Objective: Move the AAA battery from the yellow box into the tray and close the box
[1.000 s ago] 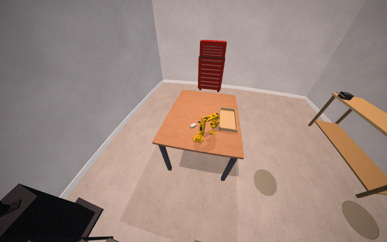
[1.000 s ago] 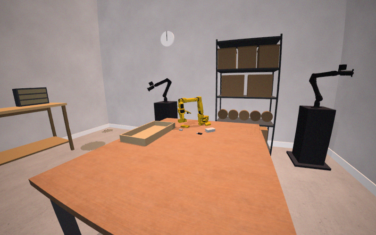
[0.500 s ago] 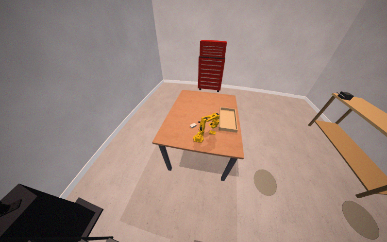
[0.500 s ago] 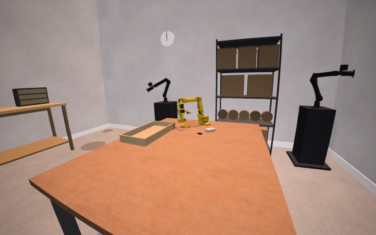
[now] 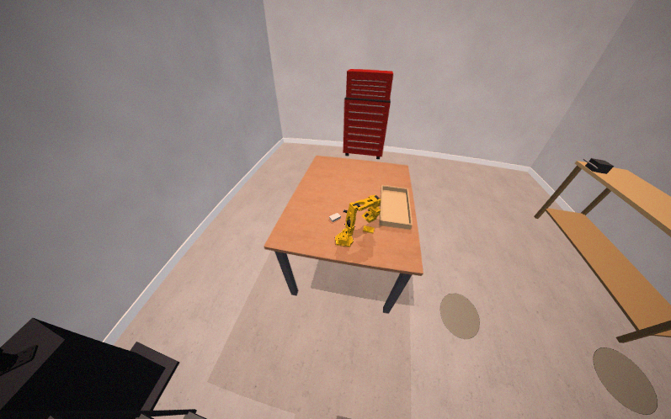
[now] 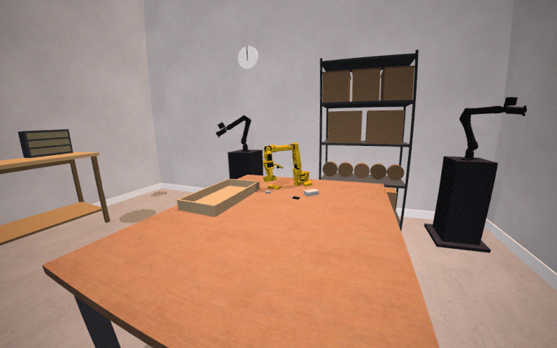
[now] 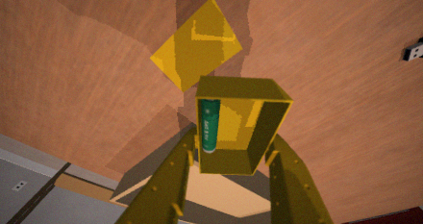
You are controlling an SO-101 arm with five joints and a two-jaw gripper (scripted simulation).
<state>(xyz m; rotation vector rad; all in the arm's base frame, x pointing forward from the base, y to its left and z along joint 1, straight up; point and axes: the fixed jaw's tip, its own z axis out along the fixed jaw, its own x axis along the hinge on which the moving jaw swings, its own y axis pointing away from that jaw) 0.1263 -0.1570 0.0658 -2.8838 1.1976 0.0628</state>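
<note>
My gripper is shut on the open yellow box base and holds it above the table, beside the near end of the tray. The box's open side faces the wrist camera. A green AAA battery lies inside it against the left wall. The yellow lid lies flat on the table beyond the box; it also shows in the top view and the exterior view. The tray looks empty. In the exterior view the gripper hangs above the lid.
A white closed box lies on the table left of the arm, also seen in the exterior view. A small white and black plug-like item lies at the right. Another small dark item lies near the white box.
</note>
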